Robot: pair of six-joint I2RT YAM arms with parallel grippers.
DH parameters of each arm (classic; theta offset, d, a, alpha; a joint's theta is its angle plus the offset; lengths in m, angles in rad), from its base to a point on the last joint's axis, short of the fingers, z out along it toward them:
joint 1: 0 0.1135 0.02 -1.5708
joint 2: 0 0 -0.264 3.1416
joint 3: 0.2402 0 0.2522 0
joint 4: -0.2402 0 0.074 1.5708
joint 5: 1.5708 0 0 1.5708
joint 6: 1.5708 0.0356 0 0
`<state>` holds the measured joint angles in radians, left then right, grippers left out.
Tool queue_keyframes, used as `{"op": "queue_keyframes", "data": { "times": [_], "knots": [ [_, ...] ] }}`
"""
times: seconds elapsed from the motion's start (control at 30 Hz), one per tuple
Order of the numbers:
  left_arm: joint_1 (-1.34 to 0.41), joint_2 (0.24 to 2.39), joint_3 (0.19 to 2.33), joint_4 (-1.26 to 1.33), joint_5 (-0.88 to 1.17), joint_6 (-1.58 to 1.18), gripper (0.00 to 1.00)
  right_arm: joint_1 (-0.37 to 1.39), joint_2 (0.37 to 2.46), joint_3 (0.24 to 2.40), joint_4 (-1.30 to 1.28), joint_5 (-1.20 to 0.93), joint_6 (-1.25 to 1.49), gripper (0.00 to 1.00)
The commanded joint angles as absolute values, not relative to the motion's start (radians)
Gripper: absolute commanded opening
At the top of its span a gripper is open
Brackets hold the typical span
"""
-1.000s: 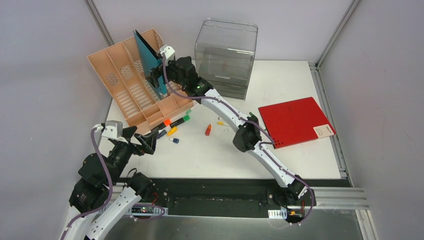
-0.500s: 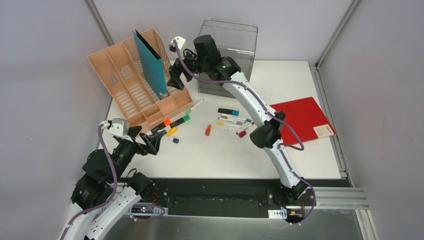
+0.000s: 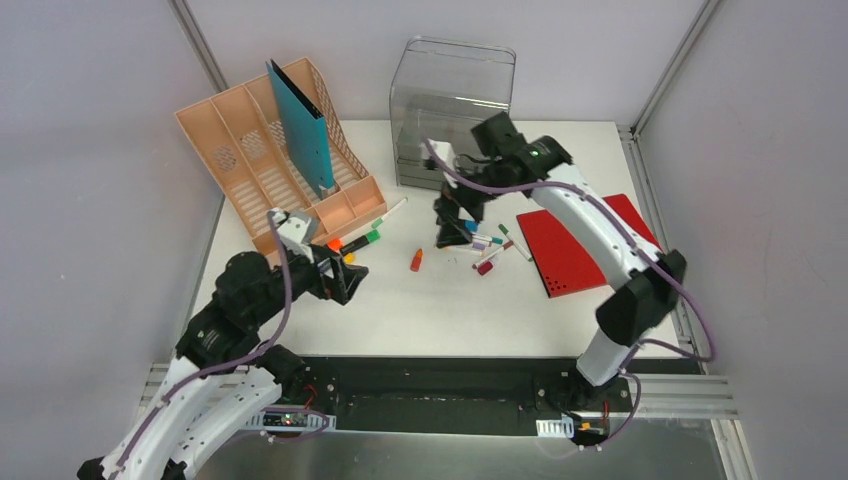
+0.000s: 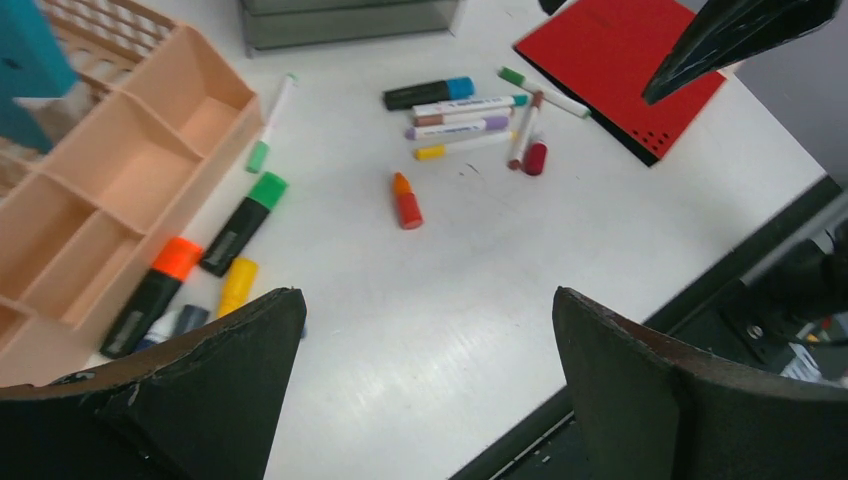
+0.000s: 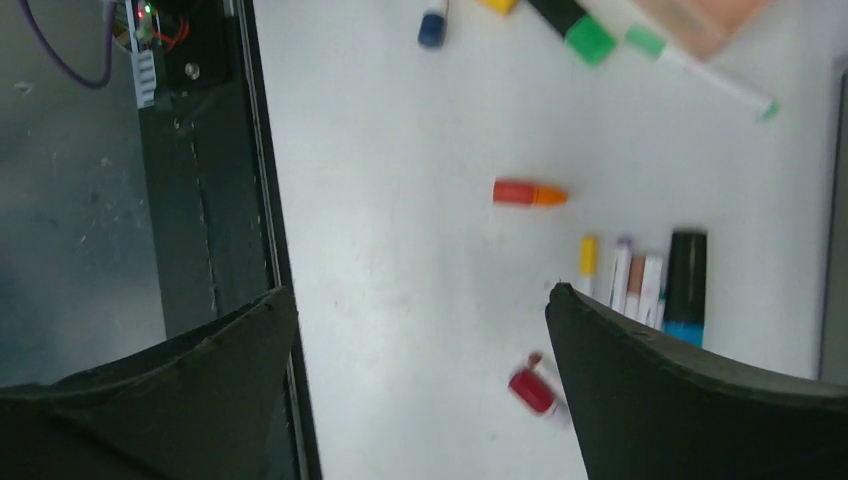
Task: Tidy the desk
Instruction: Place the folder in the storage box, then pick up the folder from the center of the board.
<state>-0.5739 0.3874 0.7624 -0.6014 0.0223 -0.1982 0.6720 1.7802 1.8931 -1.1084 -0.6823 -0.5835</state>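
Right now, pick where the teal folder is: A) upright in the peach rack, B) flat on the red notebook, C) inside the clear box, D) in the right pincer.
A: the teal folder stands upright in a slot of the peach rack.

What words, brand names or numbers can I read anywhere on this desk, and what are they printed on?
No text can be read in any view.
black marker with the green cap: pale print on its barrel, too small to read.
black marker with the orange cap: pale print too, blurred.
thin white pens: print along the barrels, too blurred to read.
red folder: no label in sight.
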Motion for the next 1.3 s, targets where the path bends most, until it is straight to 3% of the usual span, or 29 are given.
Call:
{"op": "queue_keyframes", "data": {
  "times": [0.0,0.2,0.37,0.53,0.73,0.9,1.27],
  "knots": [
    [-0.563,0.534,0.736,-0.456,0.253,-0.282,0.99,0.526,1.520,1.607,-0.991,-0.812,-0.624,0.99],
    [-0.603,0.779,0.618,-0.089,0.488,-0.451,0.99,0.276,1.318,1.381,-0.874,-0.817,-0.559,0.99],
    [-0.822,1.021,0.682,0.059,0.343,-0.414,0.99,0.212,1.208,1.265,-0.878,-0.709,-0.616,0.99],
    [-0.900,1.355,0.736,0.391,0.375,-0.557,0.98,0.204,1.144,1.197,-0.799,-0.535,-0.593,0.99],
    [-1.001,1.662,0.901,0.557,0.266,-0.706,0.92,0.206,1.143,1.156,-0.593,-0.167,-0.386,0.99],
    [-1.071,1.819,0.981,0.622,0.064,-0.877,0.88,0.207,1.155,1.151,-0.483,0.136,-0.176,0.99],
    [-1.146,2.007,1.277,0.252,-0.237,-1.125,0.85,0.214,1.152,1.154,-0.461,0.224,-0.104,0.99]
  ]
}}
